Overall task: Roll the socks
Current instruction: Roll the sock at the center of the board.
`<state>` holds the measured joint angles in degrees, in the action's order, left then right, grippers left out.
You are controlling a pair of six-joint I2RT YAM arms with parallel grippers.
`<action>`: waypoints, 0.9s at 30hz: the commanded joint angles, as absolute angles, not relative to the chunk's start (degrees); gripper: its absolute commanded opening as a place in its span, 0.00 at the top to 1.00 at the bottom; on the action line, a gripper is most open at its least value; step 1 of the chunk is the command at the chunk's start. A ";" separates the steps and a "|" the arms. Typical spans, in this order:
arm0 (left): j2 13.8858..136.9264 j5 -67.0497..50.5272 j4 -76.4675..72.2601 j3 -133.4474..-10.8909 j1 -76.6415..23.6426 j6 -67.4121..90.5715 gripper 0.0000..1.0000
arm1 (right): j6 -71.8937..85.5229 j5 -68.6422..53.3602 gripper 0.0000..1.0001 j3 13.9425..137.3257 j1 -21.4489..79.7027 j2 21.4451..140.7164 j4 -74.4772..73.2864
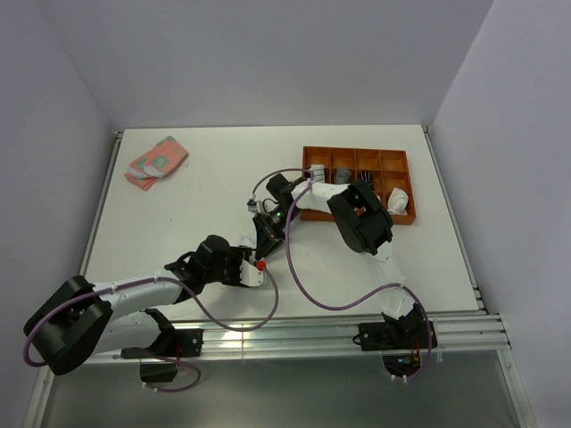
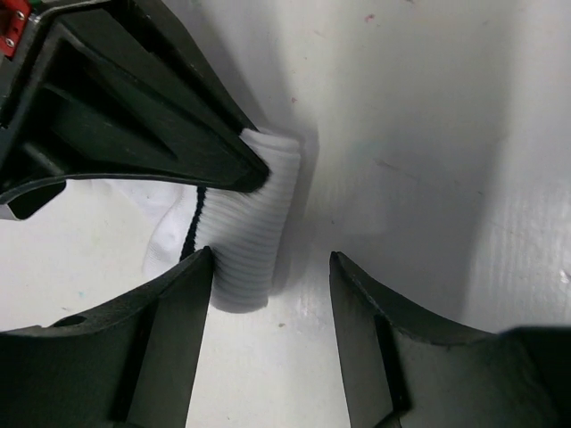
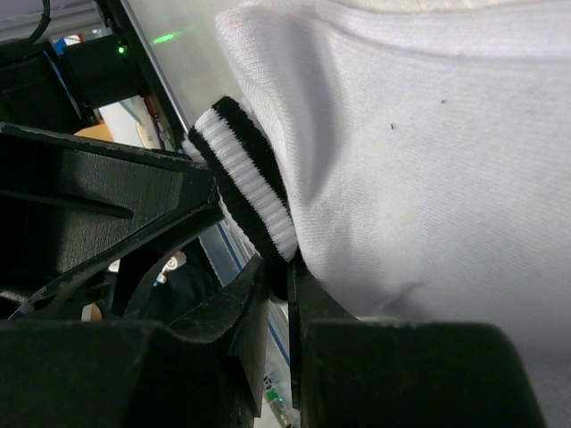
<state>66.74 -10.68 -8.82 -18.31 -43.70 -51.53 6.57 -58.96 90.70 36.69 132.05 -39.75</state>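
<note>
White ribbed knit marks the white sock [image 2: 250, 236], the one with black cuff bands. It sits at mid-desk between the two wrists, on the pale desk [image 2: 428, 134]. The right jaws are pressed together on its striped cuff [image 3: 254, 201], pinching a fold of it. The left jaws stand spread beside the ribbed edge, one side touching the fabric and the other clear of it. They grip nothing.

Judgement: the roll looks barely begun. To do it well, the left jaws should close on the loose ribbed edge low to the desk and take the full thickness. The right jaws should hold the cuff taut meanwhile. The fabric should then turn over on itself tightly and evenly, without dragging sideways.

Not established: the overhead view shows almost nothing of this sock, since both wrists cover it. Its toe end is cut off in both wrist views. How many layers sit in the right pinch cannot be told. The pink sock [image 1: 156, 161] lies well apart at the far left. The contents of the orange tray [image 1: 357, 150] are too small to identify.
</note>
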 commanded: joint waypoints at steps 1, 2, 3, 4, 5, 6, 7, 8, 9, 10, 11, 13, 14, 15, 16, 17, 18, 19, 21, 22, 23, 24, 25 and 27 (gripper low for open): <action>69.25 -11.51 -11.51 -21.70 -43.16 -50.10 0.40 | 4.75 -51.07 0.93 89.30 36.04 133.42 -40.17; 70.21 -11.77 -11.86 -21.88 -42.28 -49.92 0.41 | 4.66 -51.06 0.93 89.21 35.95 133.24 -40.17; 70.75 -11.95 -12.04 -22.15 -41.84 -49.92 0.41 | 4.48 -51.06 0.93 89.03 35.86 133.16 -40.25; 71.10 -12.13 -12.30 -22.41 -41.31 -49.92 0.41 | 4.22 -50.98 0.93 89.03 35.77 133.24 -40.34; 71.89 -12.48 -12.13 -22.67 -40.35 -50.01 0.41 | 4.22 -50.98 0.93 89.03 35.77 133.33 -40.43; 72.33 -12.74 -11.43 -23.02 -39.91 -50.10 0.42 | 4.22 -50.89 0.94 88.86 35.77 133.33 -40.43; 72.94 -12.92 -10.99 -23.64 -39.03 -50.27 0.43 | 4.13 -50.98 0.94 88.86 35.68 133.33 -40.34; 73.82 -12.92 -10.73 -23.73 -38.76 -50.53 0.44 | 4.22 -50.98 0.94 88.77 35.60 133.42 -40.34; 74.18 -13.44 -10.11 -23.82 -38.41 -50.97 0.45 | 4.13 -50.89 0.94 88.77 35.68 133.42 -40.43; 74.35 -13.71 -9.67 -23.82 -37.80 -51.32 0.45 | 4.13 -50.98 0.94 88.86 35.60 133.24 -40.43; 74.70 -14.06 -9.06 -23.73 -37.53 -51.85 0.47 | 4.13 -50.98 0.94 88.77 35.60 133.24 -40.34; 74.79 -15.20 -7.48 -23.56 -37.18 -52.38 0.47 | 4.04 -51.06 0.94 88.77 35.42 133.16 -40.34; 74.97 -15.55 -6.77 -23.64 -37.18 -52.56 0.47 | 3.96 -51.15 0.94 88.94 35.42 133.15 -40.34; 75.14 -15.99 -5.98 -23.82 -37.18 -52.82 0.48 | 4.04 -51.24 0.94 89.03 35.42 133.15 -40.34; 75.49 -16.61 -4.24 -24.51 -37.18 -52.74 0.49 | 4.04 -51.15 0.94 88.95 35.42 133.15 -40.34; 76.28 -16.87 -3.17 -24.96 -37.18 -52.65 0.51 | 4.13 -51.07 0.94 89.03 35.42 133.15 -40.25; 76.90 -17.31 -1.77 -25.66 -37.18 -52.73 0.54 | 4.13 -51.06 0.94 89.12 35.33 133.07 -40.25; 77.43 -18.18 -0.71 -27.23 -37.00 -52.47 0.56 | 4.22 -51.06 0.94 89.03 35.42 132.89 -39.99; 79.18 -19.42 3.68 -29.08 -36.57 -51.42 0.59 | 4.74 -50.63 0.94 89.03 35.42 132.63 -39.81; 79.80 -20.03 4.82 -31.01 -36.13 -50.98 0.59 | 4.83 -50.63 0.94 88.86 35.33 132.37 -39.55; 81.02 -21.08 7.44 -31.90 -35.95 -50.37 0.62 | 5.10 -49.84 0.94 88.68 35.42 131.67 -38.94; 81.56 -21.62 8.43 -33.47 -35.77 -50.10 0.62 | 5.88 -48.96 0.92 88.16 35.42 131.14 -38.41; 82.17 -22.14 9.66 -34.18 -35.34 -49.84 0.63 | 6.15 -48.52 0.91 87.81 35.42 130.61 -37.89; 83.84 -23.90 13.07 -35.50 -34.90 -49.40 0.65 | 7.63 -46.42 0.85 86.32 35.42 128.33 -35.69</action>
<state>81.54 -19.77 3.95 -34.09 -35.53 -51.09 7.64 -57.89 89.06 35.88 130.82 -38.61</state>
